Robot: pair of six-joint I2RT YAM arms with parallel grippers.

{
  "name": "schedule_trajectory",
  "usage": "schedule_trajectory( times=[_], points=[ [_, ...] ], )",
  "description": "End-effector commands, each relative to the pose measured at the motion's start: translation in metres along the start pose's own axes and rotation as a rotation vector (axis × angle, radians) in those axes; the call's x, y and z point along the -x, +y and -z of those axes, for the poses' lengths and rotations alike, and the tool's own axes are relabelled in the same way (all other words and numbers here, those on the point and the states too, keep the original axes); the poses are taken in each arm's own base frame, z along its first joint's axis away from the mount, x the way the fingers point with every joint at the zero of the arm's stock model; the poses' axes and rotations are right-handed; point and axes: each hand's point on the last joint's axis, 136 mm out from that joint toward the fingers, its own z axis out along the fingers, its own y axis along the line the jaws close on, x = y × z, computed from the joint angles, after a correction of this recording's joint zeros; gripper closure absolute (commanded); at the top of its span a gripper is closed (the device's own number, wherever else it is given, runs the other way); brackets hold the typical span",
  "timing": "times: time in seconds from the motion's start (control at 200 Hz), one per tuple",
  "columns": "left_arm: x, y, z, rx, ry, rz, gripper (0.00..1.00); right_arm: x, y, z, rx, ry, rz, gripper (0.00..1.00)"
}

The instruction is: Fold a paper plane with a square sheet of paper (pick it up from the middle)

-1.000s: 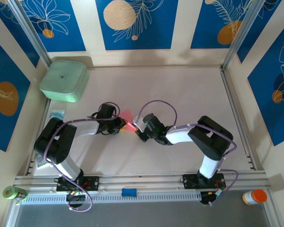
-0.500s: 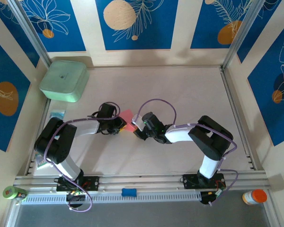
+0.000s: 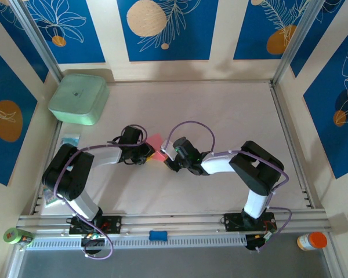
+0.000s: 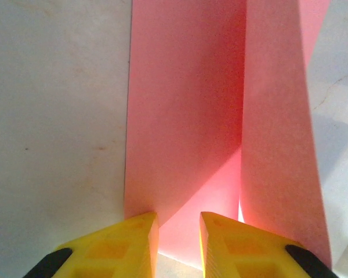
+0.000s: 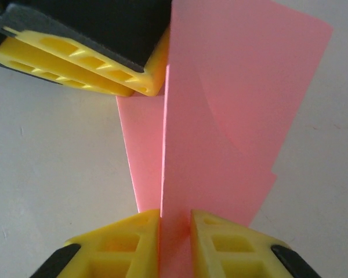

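**Two arms closing over a half-made fold**

Over the last second the right arm (image 3: 220, 163) has slid a little leftward toward the left arm (image 3: 98, 156). The gap between their wrists is narrower, and less of the pink paper (image 3: 155, 143) shows from above. The paper itself has stayed where it was, on the desk (image 3: 220, 116) a little left of centre, directly between the two wrists.

From the right wrist, the right fingers (image 5: 220, 243) are closing around a flap of the paper (image 5: 232, 116) that stands upright. The sheet runs straight down into the slit between them. Beyond it, the left fingers (image 5: 104, 81) sit against the far end of the paper.

From the left wrist, the left fingers (image 4: 133, 243) stand a little apart. Their tips rest at the near edge of the flat part of the paper (image 4: 185, 116), and nothing is visibly pinched between them. To their right one panel rises like a wall along a straight crease.

The small inward move suggests that the right arm is closing in on the raised flap while the left pins the rest down. That would be a fold still under way, with no pointed nose or wings yet. The plane looks to be at an early stage. The main risk seems to be the thin sheet slipping under the left tips and skewing the crease.
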Motion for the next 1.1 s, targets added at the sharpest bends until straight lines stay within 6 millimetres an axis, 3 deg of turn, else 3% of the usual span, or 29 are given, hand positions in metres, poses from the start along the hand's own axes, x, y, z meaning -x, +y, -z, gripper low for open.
schedule_trajectory(
  times=[0.0,0.27,0.64,1.096],
  points=[
    [-0.004,0.002,-0.002,0.029,0.017,-0.019,0.74,0.003,0.004,-0.004,0.026,0.006,0.007,0.82],
    [-0.004,0.003,-0.001,0.035,0.015,-0.022,0.74,0.0,0.001,-0.005,0.028,0.019,-0.015,0.83],
    [-0.002,0.0,0.003,0.037,0.007,-0.038,0.74,0.003,0.003,-0.001,0.079,0.014,-0.058,0.96],
    [0.002,-0.022,0.02,-0.037,-0.032,-0.096,0.73,0.007,0.007,0.009,0.254,0.024,-0.297,1.0]
  ],
)
